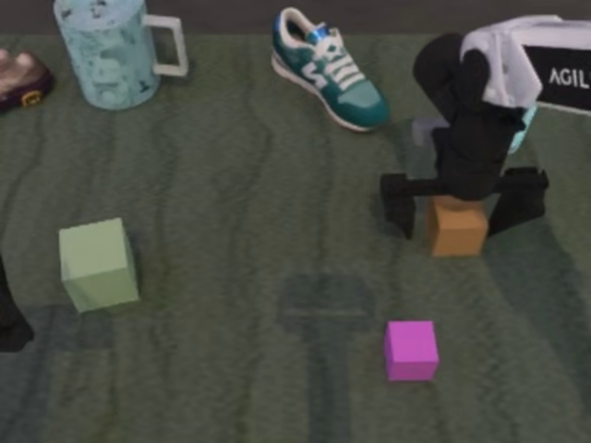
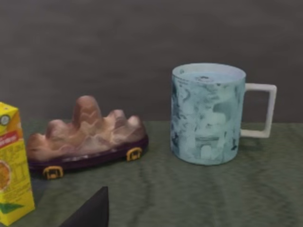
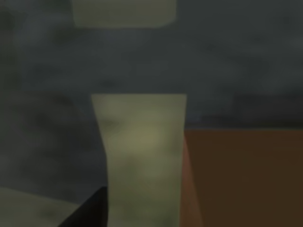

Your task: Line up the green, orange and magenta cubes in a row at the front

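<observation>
The orange cube [image 1: 456, 229] sits right of the table's middle. My right gripper [image 1: 459, 212] is open and lowered over it, with one black finger [image 1: 399, 208] to its left and the other to its right, both standing apart from it. In the right wrist view the orange cube [image 3: 246, 179] fills the lower right. The large pale green cube [image 1: 98, 264] rests at the left. The small magenta cube [image 1: 411, 350] lies near the front, just in front of the orange one. My left arm [image 1: 9, 323] stays parked at the left edge, one dark finger [image 2: 92, 213] showing.
A light blue mug [image 1: 106, 51] stands at the back left, with a brown rock ornament on a purple base [image 2: 85, 137] and a yellow carton [image 2: 12, 189] beside it. A teal sneaker [image 1: 331, 66] lies at the back centre.
</observation>
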Tool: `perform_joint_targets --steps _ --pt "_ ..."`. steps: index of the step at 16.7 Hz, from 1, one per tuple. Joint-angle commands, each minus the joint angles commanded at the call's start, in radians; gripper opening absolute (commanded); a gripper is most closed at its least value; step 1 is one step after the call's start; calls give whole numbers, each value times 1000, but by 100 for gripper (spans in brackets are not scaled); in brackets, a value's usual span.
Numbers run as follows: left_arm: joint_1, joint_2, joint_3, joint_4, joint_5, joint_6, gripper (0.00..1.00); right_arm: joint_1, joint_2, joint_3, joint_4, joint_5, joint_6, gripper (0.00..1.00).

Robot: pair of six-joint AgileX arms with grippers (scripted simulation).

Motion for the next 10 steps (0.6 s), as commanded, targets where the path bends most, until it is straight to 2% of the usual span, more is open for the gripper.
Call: perform_joint_targets --steps 4,10 --pt "0 0 0 0 0 0 100 0 4 -9 10 0 0 100" --pt "0 0 0 0 0 0 100 0 4 -9 10 0 0 55"
